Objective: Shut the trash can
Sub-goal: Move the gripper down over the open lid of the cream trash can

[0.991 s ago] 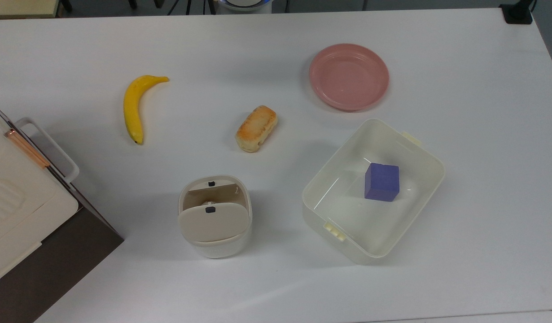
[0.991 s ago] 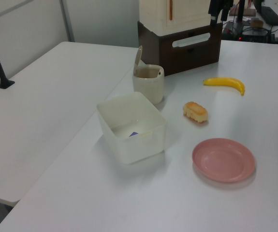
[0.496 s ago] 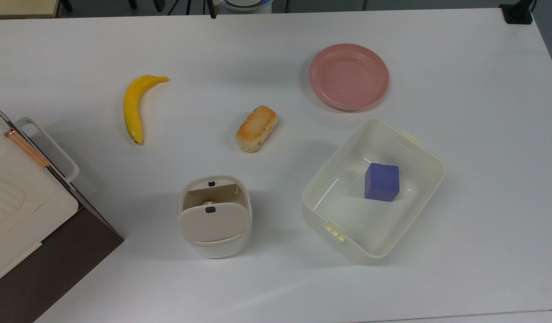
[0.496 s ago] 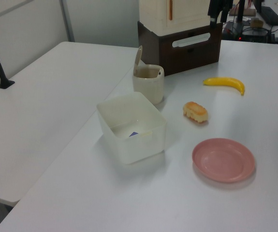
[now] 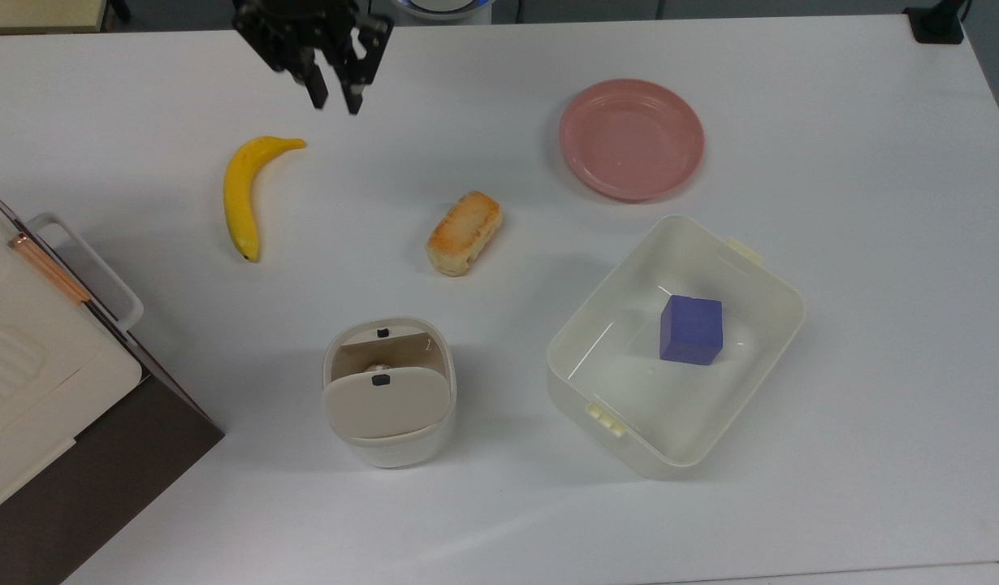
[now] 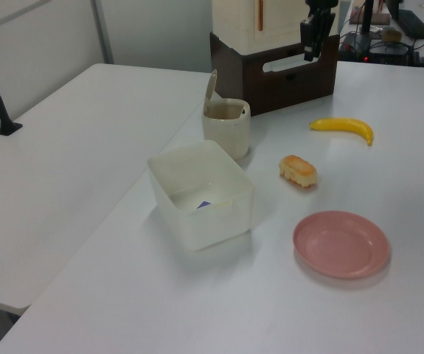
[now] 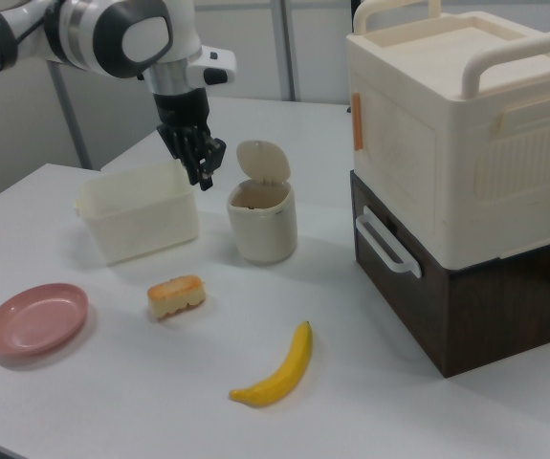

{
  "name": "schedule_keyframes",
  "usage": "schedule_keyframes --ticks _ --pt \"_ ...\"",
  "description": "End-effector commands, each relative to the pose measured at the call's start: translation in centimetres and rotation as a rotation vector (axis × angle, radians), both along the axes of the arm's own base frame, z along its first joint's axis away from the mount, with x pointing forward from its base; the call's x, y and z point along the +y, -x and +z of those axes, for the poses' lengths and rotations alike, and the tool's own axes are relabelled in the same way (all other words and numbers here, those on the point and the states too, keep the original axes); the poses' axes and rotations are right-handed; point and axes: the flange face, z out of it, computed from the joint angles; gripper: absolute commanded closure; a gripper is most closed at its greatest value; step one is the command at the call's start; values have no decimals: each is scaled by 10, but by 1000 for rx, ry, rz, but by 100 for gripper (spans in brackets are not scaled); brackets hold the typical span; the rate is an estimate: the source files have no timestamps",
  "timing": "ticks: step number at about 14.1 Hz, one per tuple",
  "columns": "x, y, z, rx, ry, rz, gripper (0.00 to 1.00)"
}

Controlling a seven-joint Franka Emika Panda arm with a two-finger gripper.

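A robot gripper [image 5: 335, 104] hangs high over the table [image 5: 857, 162], fingers slightly spread and holding nothing, at about 12 o'clock from the trash can [image 5: 388, 394] in the top view and well apart from it. The bin stands between a dark box [image 5: 101, 463] and a white tub [image 5: 676, 345], its lid [image 7: 262, 161] tipped up at the back. Closing it well likely means coming over the rim, behind the raised lid, then pushing it forward and down until it seats.
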Motion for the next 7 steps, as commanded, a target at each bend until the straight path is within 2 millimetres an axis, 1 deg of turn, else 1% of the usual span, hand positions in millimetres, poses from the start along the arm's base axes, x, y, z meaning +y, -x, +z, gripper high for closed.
schedule_keyframes --ticks 1,4,5,7 --pt "2 -13 5 -50 6 -23 100" --pt "0 -22 1 -83 7 -28 100" --pt "0 -29 3 -112 8 -30 100" --pt "1 -49 2 -173 5 -75 100"
